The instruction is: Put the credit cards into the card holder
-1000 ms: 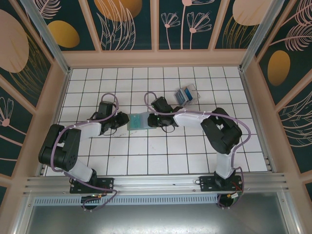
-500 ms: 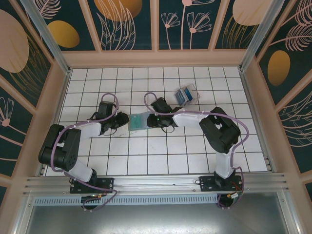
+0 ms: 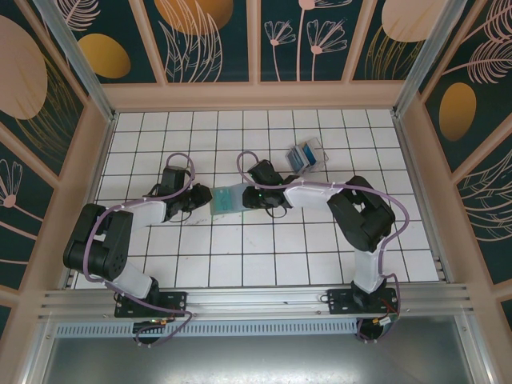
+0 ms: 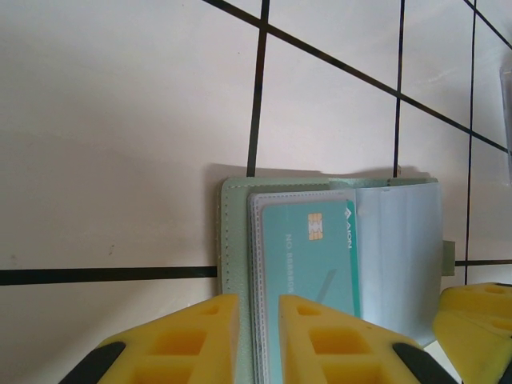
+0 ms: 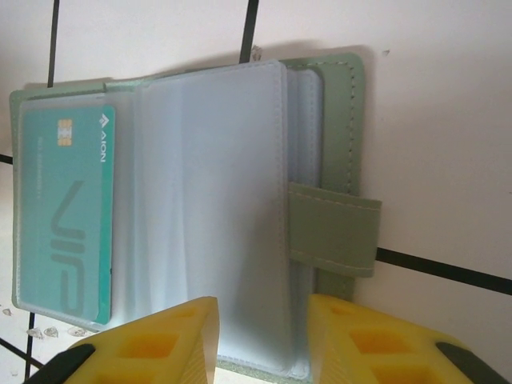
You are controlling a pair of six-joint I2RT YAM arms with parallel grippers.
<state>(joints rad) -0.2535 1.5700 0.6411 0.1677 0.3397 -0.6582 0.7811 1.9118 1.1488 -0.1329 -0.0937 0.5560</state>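
The card holder lies open on the tiled floor between my two grippers, its sage-green cover under pale clear sleeves. A teal card sits in the outer sleeve pocket. My left gripper is part open over the holder's left edge, with cover and sleeve edges running between its yellow fingers. My right gripper stands open astride the free edge of the sleeves, beside the green clasp tab. The loose credit cards, blue and whitish, lie in a small bunch behind the right gripper.
White tiles with black grid lines cover the floor, walled in by peach-coloured panels. Small crumbs lie by the holder's corner. A yellow finger of the right gripper shows at the left wrist view's lower right.
The right gripper's jaws have widened around the sleeves' edge and its arm has shifted slightly. The left gripper and the holder have stayed put.
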